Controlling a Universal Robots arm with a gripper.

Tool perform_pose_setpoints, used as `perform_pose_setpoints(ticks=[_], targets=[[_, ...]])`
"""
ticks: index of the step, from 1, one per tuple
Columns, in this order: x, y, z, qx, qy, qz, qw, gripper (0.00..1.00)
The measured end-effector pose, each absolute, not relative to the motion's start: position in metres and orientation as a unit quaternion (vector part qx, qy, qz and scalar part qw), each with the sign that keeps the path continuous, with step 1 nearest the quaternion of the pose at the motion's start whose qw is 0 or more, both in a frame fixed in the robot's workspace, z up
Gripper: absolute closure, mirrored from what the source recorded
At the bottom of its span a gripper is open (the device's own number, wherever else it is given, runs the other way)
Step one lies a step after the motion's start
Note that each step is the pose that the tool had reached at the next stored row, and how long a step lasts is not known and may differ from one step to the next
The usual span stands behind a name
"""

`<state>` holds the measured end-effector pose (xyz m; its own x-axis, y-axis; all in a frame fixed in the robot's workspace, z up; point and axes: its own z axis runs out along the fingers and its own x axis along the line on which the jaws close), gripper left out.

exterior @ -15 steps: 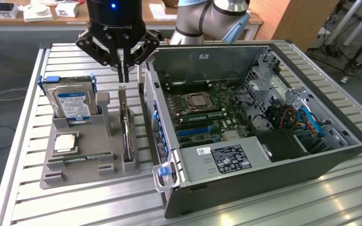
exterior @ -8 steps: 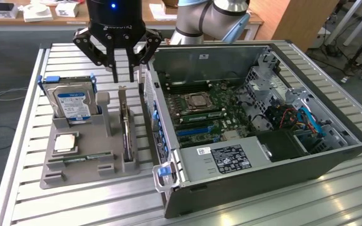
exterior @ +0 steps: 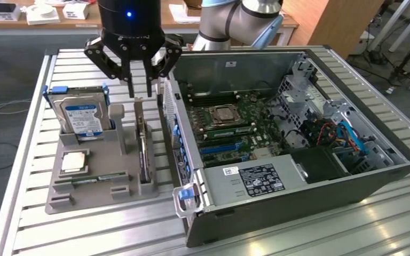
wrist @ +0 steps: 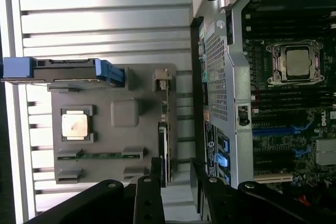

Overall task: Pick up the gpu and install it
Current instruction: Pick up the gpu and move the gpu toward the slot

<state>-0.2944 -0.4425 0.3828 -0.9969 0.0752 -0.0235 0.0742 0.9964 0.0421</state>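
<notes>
Exterior view: at the exterior view's left, I see the gray holder (exterior: 84, 197) carrying a hard drive (exterior: 83, 114), a processor (exterior: 73, 161), a memory stick (exterior: 91, 180) and the gpu (exterior: 143, 154), which stands on edge. The gripper (exterior: 141, 93) hangs just above it, released.

Wrist view: the fingers (wrist: 148, 192) are spread, flanking the gpu's end. I cannot tell whether they touch it.

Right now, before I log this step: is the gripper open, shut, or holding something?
Gripper: open, holding nothing, just above the gpu.
</notes>
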Motion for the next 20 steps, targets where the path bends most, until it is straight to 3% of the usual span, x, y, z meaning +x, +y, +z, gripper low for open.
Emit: perform_pose_setpoints(ticks=[20], targets=[[-0.295,-0.456,0.368,0.037,0.999,0.021,0.013,0.64]])
